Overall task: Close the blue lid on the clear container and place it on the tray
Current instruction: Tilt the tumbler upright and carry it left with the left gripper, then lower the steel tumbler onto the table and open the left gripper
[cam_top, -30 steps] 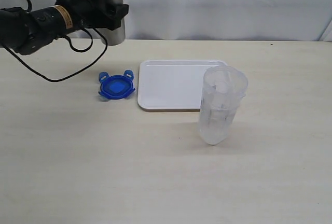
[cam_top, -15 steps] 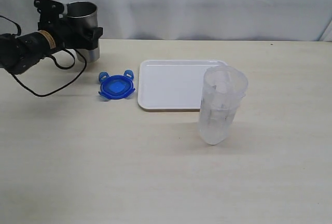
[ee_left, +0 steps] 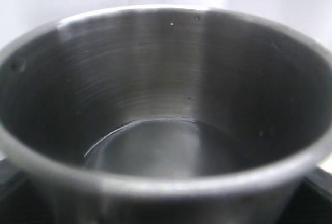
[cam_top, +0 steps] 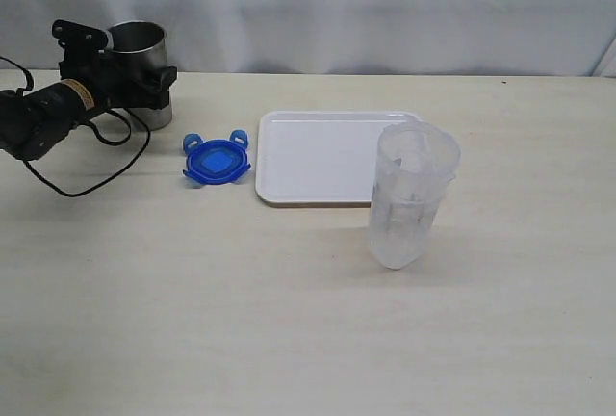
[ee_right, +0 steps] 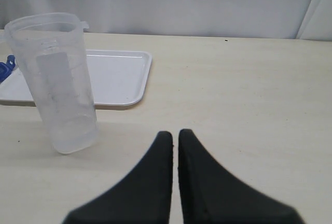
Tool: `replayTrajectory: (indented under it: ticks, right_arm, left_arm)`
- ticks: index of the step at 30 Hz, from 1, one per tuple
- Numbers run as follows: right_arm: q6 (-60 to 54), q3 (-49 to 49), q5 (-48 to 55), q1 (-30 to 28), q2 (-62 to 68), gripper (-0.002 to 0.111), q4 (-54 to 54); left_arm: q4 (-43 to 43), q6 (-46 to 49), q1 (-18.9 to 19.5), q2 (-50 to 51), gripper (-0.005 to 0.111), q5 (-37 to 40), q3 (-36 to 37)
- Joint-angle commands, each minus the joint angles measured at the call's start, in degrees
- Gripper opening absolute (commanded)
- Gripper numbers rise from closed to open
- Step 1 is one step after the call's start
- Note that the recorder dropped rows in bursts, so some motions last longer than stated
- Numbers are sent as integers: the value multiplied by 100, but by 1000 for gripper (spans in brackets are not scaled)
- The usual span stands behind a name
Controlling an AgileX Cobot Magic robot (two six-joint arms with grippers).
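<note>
- Table [cam_top: 192, 320]: everything sits on it, nothing stacked.
- Tray [cam_top: 318, 156]: white, flat, mid-table, nothing on it.
- Container [cam_top: 412, 195]: clear, upright, open top, on the table just off the tray's near right corner; not on the tray.
- Metal cup [cam_top: 142, 60]: a second ago it hung high at the back; now it is down at the far left, base looking at or on the table, close to the blue lid. Left wrist view shows only its inside [ee_left: 166, 146].
- Left gripper [cam_top: 130, 74]: jaws clamped wide around the cup, not let go yet.
- Lid [cam_top: 216, 163]: blue, flaps spread, flat on the table just left of the tray, near the cup; unmoved.
- Right gripper [ee_right: 174, 141]: jaws together, holding nothing, well above the table near the container.
- Meaning: cup looks cleared out of the way; real task not begun. Likely next: release the cup, fetch the lid.
</note>
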Motion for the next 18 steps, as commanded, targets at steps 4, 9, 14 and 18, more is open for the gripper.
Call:
replayTrajectory:
  ticks: [4, 9, 14, 18]
  right_arm:
    - [11, 13, 2, -25, -20, 4, 7]
    - [11, 13, 2, -25, -20, 4, 7]
    - [11, 13, 2, -25, -20, 4, 7]
    - [11, 13, 2, -25, -20, 4, 7]
  left_arm:
    - [-199, 57, -9, -79, 0, -393, -95]
    - [-258, -82, -9, -35, 0, -419, -95]
    - [-696, -206, -9, 105, 0, -803, -98]
    - [-667, 97, -9, 194, 0, -847, -226]
